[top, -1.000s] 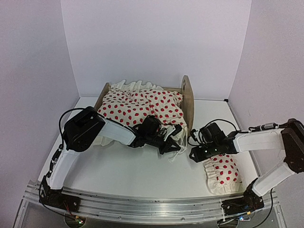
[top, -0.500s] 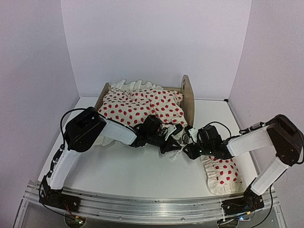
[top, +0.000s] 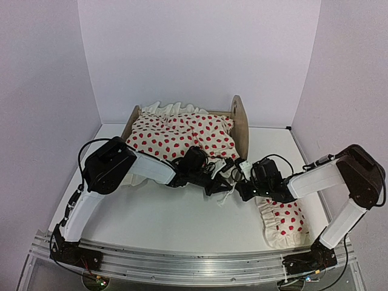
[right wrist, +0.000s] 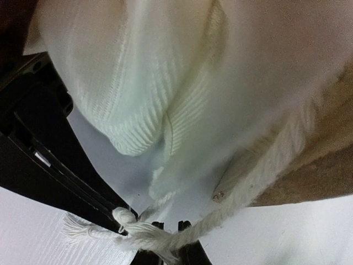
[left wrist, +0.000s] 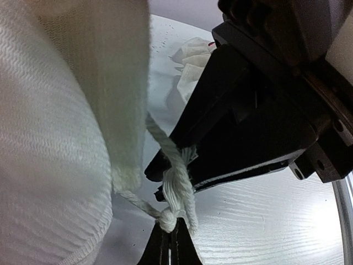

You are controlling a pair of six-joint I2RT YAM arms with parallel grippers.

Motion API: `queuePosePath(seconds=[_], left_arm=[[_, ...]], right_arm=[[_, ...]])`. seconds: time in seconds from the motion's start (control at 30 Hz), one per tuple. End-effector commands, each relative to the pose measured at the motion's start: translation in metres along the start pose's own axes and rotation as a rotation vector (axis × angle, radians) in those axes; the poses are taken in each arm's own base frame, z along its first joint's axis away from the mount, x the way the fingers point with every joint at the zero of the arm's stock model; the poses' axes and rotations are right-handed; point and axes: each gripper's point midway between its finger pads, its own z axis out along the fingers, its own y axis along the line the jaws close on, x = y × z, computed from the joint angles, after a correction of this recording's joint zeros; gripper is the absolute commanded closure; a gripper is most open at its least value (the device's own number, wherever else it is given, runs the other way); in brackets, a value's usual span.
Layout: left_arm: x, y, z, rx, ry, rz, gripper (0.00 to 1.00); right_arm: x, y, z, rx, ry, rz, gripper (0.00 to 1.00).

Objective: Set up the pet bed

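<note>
Top external view: the pet bed [top: 240, 124] stands at the far side of the table [top: 170, 224], covered by the red-spotted blanket [top: 182, 136]. Just before its near corner, the left gripper [left wrist: 169, 243] is clamped on a white knotted cord [left wrist: 177, 182]. The right gripper [right wrist: 171, 226] pinches the same cord, beside the pillow [top: 285, 221].

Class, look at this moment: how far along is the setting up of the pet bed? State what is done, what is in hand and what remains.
Done: the blanket covers the bed. In hand: the left fingers and the right fingers both pinch the white cord at the blanket's near corner. Left: the pillow lies on the table at the right, not yet on the bed.
</note>
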Motion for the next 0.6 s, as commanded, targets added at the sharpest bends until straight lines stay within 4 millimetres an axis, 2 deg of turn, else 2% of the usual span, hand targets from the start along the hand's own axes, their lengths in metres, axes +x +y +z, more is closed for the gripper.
queuePosePath(seconds=[0.0, 0.07, 0.2, 0.27, 0.3, 0.37, 0.57], left_arm=[[-0.001, 0.008, 0.002, -0.012, 0.007, -0.004, 1.0], [-0.001, 0.008, 0.002, -0.011, 0.009, -0.006, 1.0], [-0.002, 0.006, 0.001, 0.002, 0.008, -0.004, 0.99], [-0.004, 0.004, 0.001, 0.012, 0.005, -0.002, 0.9], [-0.006, 0.004, 0.0, 0.014, 0.003, -0.002, 0.82], [-0.01, 0.003, -0.003, 0.016, 0.001, 0.007, 0.72], [-0.028, -0.01, -0.025, -0.009, -0.019, 0.071, 0.53]], right_arm=[[-0.026, 0.007, -0.005, -0.031, -0.068, -0.006, 0.94], [-0.026, 0.009, -0.009, -0.04, -0.06, -0.041, 1.0], [-0.025, 0.008, -0.015, -0.039, -0.045, -0.036, 1.0], [-0.023, 0.007, -0.016, -0.033, -0.027, -0.027, 1.0], [-0.021, 0.006, -0.017, -0.03, -0.014, -0.023, 1.0], [-0.017, 0.006, -0.019, -0.028, 0.011, 0.009, 1.0], [-0.008, 0.006, -0.024, -0.028, 0.066, 0.077, 1.0]])
